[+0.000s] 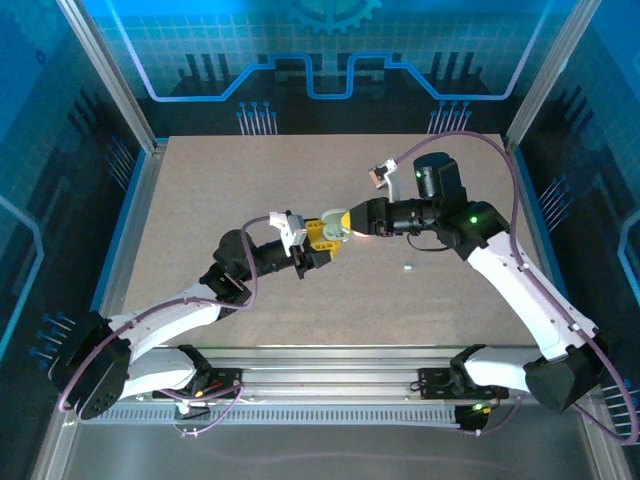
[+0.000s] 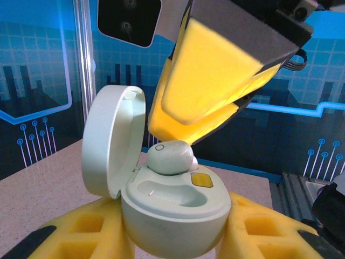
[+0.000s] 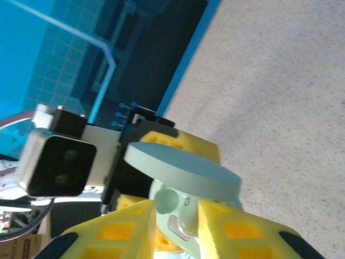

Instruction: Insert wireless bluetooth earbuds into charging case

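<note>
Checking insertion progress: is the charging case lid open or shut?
Open: the lid stands hinged up from the charging case, baring the inside, where an earbud sits.

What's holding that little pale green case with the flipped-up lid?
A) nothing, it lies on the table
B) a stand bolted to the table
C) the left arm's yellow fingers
C: in the left wrist view the case sits clamped from both sides by the left gripper.
</note>
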Available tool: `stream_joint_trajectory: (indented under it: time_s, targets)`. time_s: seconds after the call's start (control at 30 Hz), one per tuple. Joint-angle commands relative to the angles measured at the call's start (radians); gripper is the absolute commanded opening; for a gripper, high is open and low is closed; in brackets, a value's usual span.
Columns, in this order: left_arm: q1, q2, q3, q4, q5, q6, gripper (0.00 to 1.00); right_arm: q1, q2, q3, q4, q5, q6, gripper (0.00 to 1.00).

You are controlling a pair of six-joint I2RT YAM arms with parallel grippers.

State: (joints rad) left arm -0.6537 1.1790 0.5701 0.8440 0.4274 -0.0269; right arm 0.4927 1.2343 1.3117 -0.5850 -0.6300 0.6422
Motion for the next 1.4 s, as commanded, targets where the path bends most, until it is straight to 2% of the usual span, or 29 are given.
stream_joint_trajectory:
  time_s: [0.0,0.43,0.6,0.73,0.8,0.9,1.0,1.07,1.17,1.37]
  targets:
    - [-0.003,-0.008,0.019,0.050,0.019,0.000,0.33,0.015,0.015,0.037,-0.089,0.068,-0.050,0.29]
    - [-0.004,-0.007,0.018,0.052,0.018,0.000,0.33,0.018,0.009,0.068,-0.154,0.061,-0.099,0.29]
    - [-0.003,-0.011,0.019,0.052,0.019,0.001,0.33,0.018,0.010,0.116,-0.292,0.158,-0.174,0.33]
    - [-0.004,-0.016,0.015,0.046,0.018,0.007,0.33,0.007,-0.046,0.107,-0.247,0.165,-0.172,0.35]
    - [-0.004,-0.020,0.014,0.040,0.017,0.010,0.33,-0.008,-0.093,0.086,-0.219,0.216,-0.159,0.36]
    - [-0.004,-0.028,0.013,0.028,0.016,0.018,0.33,-0.058,-0.171,0.017,-0.220,0.389,-0.115,0.40]
    - [-0.004,-0.036,0.007,0.026,0.011,0.018,0.33,-0.176,-0.202,-0.083,-0.276,0.498,-0.040,0.40]
    - [-0.004,-0.041,0.004,0.027,0.010,0.017,0.33,-0.266,-0.198,-0.166,-0.288,0.484,0.006,0.40]
    - [-0.003,-0.047,0.002,0.023,0.007,0.016,0.33,-0.361,-0.167,-0.303,-0.235,0.395,0.041,0.41]
    - [-0.004,-0.053,0.001,0.016,0.005,0.020,0.33,-0.402,0.009,-0.415,-0.150,0.396,-0.039,0.41]
